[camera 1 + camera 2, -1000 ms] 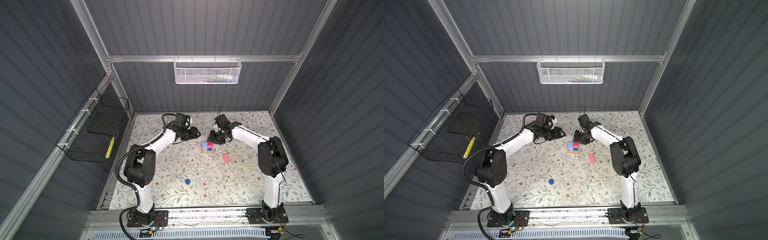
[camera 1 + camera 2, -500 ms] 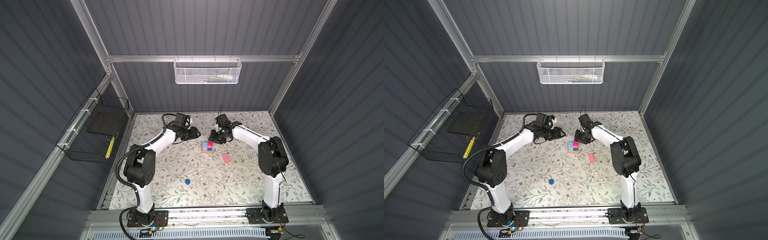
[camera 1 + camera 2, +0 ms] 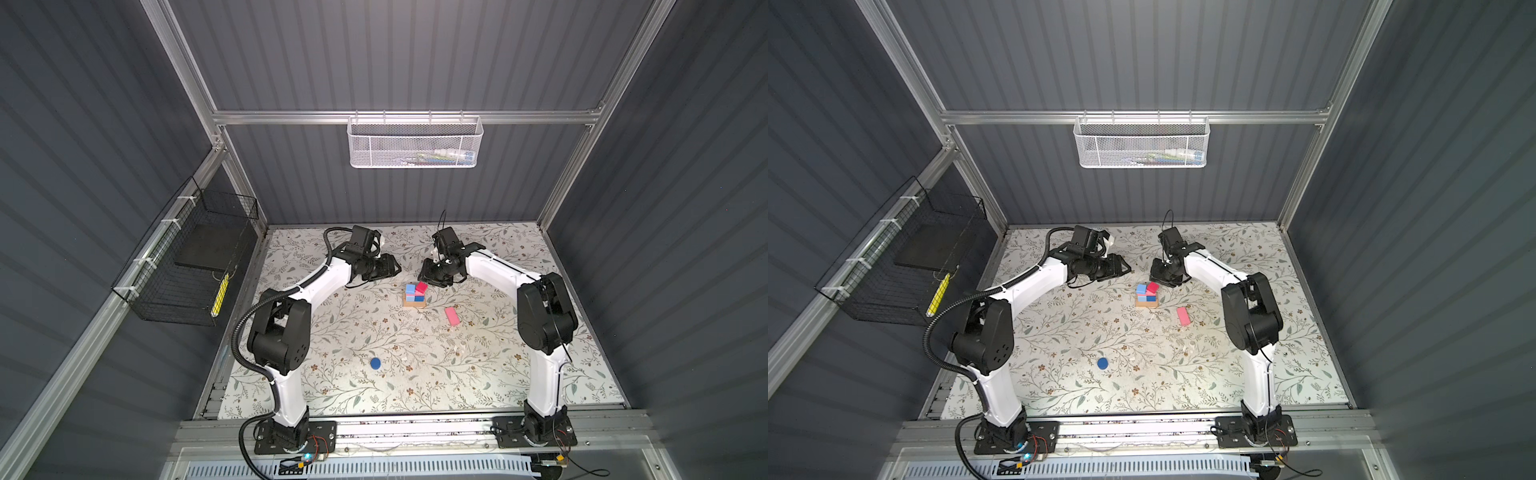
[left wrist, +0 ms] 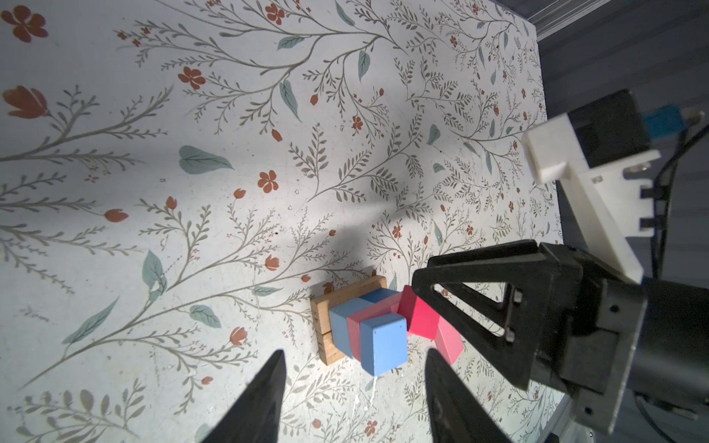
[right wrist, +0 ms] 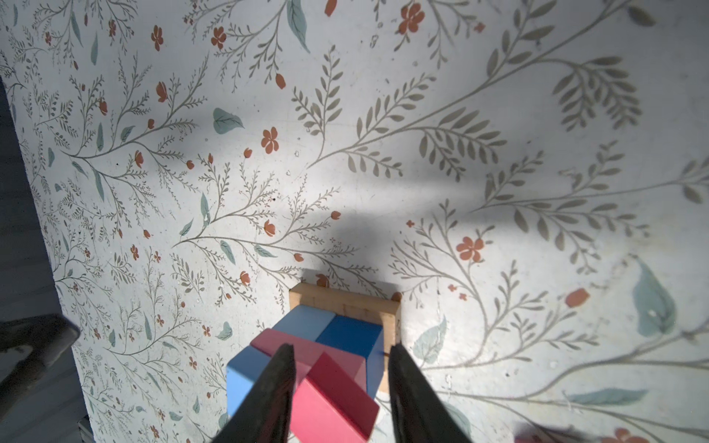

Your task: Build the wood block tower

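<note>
Red cube (image 5: 330,395) is sitting tilted in the right pincer (image 5: 340,347), clamped, over the edge of the tower (image 5: 345,333); the left pincer (image 4: 353,352) is hovering nearby, jaws apart.

Two tan oblongs (image 4: 320,318); three blue cubes (image 4: 383,341); two pink oblongs (image 3: 451,316); one red cube (image 3: 422,287); one disc (image 3: 375,363).
</note>
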Controlling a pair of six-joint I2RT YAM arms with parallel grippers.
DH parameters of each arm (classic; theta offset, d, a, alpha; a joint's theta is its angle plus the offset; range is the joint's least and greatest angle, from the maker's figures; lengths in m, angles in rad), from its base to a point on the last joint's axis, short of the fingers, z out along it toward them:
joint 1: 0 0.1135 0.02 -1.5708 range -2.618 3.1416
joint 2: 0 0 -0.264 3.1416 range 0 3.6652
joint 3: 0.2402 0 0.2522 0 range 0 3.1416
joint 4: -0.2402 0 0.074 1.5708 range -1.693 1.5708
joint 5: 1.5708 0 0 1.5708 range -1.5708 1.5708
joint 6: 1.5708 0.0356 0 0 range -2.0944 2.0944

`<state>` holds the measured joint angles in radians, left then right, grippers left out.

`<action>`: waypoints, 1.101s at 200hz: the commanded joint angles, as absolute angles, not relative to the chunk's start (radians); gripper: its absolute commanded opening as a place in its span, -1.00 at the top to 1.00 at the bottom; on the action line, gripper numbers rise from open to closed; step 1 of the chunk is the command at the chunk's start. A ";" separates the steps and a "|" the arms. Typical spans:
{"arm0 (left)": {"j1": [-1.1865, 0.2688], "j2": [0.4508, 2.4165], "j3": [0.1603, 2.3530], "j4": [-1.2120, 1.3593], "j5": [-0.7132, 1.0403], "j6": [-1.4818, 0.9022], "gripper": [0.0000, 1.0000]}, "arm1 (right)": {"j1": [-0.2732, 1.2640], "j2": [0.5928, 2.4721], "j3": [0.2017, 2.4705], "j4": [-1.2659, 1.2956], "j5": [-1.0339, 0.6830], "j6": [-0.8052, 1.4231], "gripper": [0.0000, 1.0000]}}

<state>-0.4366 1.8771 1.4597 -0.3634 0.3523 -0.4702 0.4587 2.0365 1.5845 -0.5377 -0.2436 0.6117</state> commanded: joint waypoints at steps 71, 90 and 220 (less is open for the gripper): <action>-0.433 1.887 1.488 -0.388 0.343 -0.443 -0.16 | 0.458 2.005 1.582 -0.531 -0.252 0.628 0.21; -0.433 1.888 1.488 -0.388 0.344 -0.444 -0.16 | 0.457 1.997 1.572 -0.526 -0.250 0.629 0.22; -0.433 1.892 1.493 -0.391 0.345 -0.444 -0.16 | 0.458 1.972 1.539 -0.520 -0.254 0.638 0.33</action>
